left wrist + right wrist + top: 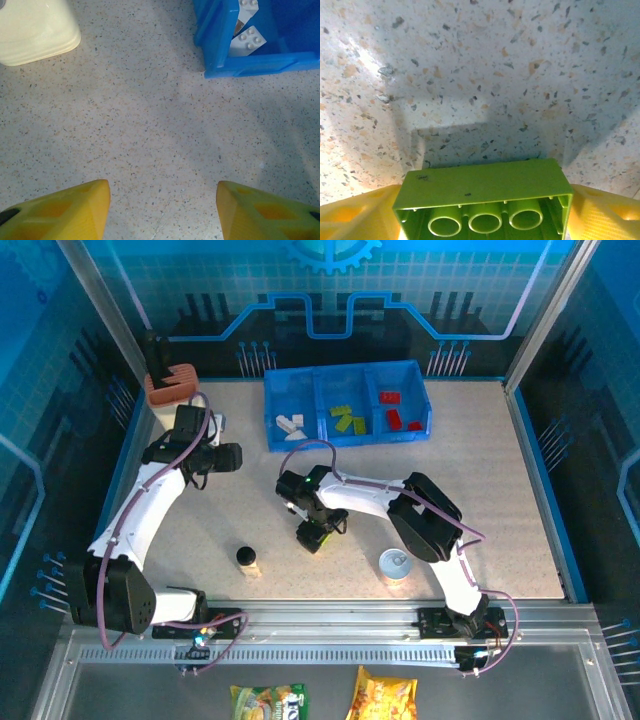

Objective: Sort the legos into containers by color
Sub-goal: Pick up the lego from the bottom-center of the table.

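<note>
The two yellow fingers [360, 215] of the right gripper [482, 212] sit one on each short end of a small lime green plastic brick [485, 187]. They touch both ends, so they look closed on it, with the brick filling the gap between them. The hollow side of the brick, with its three round tubes, faces the wrist camera. The speckled table [500, 490] is just under the brick, and I cannot tell if the brick rests on it or hangs a little above it. From above, this gripper is low in the middle of the table, well away from the long bright blue plastic bin [345, 445] at the far side. The bin has three boxes in a row. White bricks [290, 423] lie in the left box, green bricks [348, 421] in the middle box [340, 392], and red bricks [400, 416] in the right box. The left gripper [162, 202] hangs over bare table near the left corner of the bin. Its fingers are partly open and hold nothing. I think the step now is picking up this green brick. Next, the right arm needs to lift it, carry it over the near wall to the middle box, and let go there. The grip must stay firm so the brick does not slip on the way.
</note>
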Controlling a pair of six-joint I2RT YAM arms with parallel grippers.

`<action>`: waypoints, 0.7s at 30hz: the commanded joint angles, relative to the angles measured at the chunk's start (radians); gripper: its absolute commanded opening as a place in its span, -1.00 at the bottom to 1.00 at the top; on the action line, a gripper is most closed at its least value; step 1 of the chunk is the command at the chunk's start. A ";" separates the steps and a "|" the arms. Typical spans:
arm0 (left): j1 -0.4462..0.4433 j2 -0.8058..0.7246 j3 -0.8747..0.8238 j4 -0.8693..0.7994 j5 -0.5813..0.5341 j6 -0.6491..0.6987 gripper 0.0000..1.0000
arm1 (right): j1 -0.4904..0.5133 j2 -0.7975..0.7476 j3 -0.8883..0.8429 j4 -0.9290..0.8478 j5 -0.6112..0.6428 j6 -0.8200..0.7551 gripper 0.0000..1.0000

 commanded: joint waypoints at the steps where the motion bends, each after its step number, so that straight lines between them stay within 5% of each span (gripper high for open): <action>1: 0.009 -0.001 -0.010 0.007 0.010 0.013 0.19 | 0.008 0.011 -0.005 -0.007 0.005 0.010 0.58; 21: 0.009 -0.002 -0.010 0.006 0.011 0.014 0.18 | 0.000 -0.019 -0.003 -0.007 0.004 0.011 0.28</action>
